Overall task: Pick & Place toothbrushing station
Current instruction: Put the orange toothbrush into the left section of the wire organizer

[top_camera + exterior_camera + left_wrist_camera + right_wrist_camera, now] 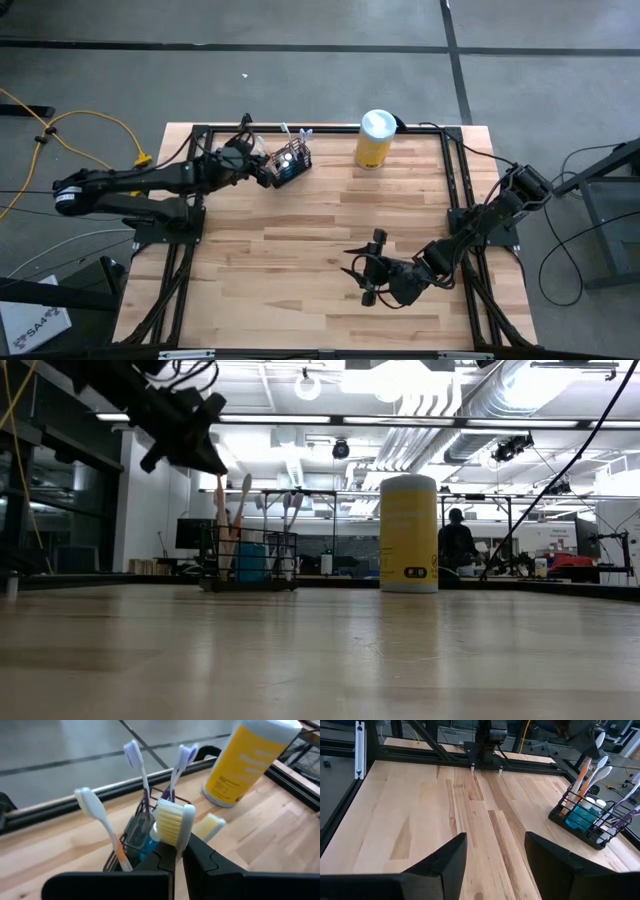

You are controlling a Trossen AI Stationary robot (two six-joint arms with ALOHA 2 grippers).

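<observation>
A: Holder check. The toothbrushing station (291,164), a black wire-mesh box with brushes standing in it, sits on the desk (300,250) directly ahead of the left tool (268,172), at its fingertips. The low view shows its base flat on the wood, so I judge it not yet lifted.

B: And the state of the left tool?

A: Closed. In its wrist view the two dark fingers (210,865) meet just below a white brush with yellow bristles (172,822). Whether they pinch that brush's handle or the wire rim, I cannot tell (the contact is hidden behind the fingers).

B: Why come in from that side?

A: My reading: the yellow canister (374,138) stands beyond the holder from the left tool, near but apart, so this side keeps the arm clear of it. The brushes lean out of the open top, which leaves little room to come straight down.

B: Right arm?

A: Waiting. The right tool (368,270) hangs well away from the holder, jaws spread with nothing between them, and bare desk ahead of it.
</observation>
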